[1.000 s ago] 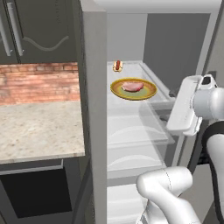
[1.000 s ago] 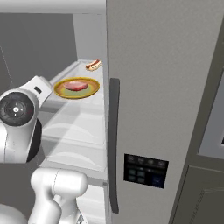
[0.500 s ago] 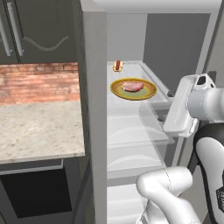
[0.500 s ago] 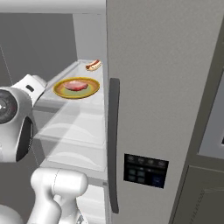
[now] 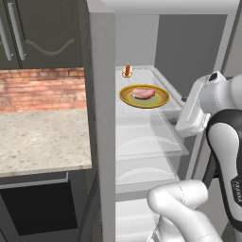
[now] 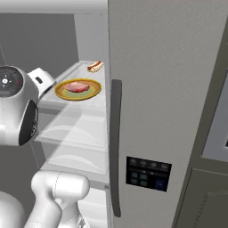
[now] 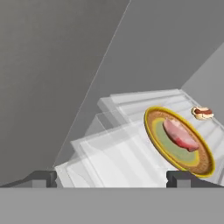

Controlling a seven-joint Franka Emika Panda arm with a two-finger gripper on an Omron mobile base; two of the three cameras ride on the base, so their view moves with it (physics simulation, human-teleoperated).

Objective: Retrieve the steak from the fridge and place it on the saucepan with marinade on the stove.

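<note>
Steak [image 5: 142,93] lies on a round yellow plate [image 5: 160,100] on a glass shelf [image 5: 142,110] in the open fridge [image 6: 156,89]. The gripper [image 7: 111,177], fingers spread wide and holding nothing, hangs near the plate's right side. A tiny red-and-white item [image 5: 126,71] sits behind the plate.

We see the fridge [image 5: 101,71] standing open, with clear glass shelves stacked inside it. On the top glass shelf [image 5: 163,80] rests a round yellow-olive plate [image 5: 144,96], and the steak [image 5: 143,93] lies flat on the middle of that plate. Behind the plate, near the back of the same shelf and apart from it, sits a tiny red-and-white item [image 5: 126,71]. The lower glass shelves [image 5: 146,142] show nothing lying on them.
</note>
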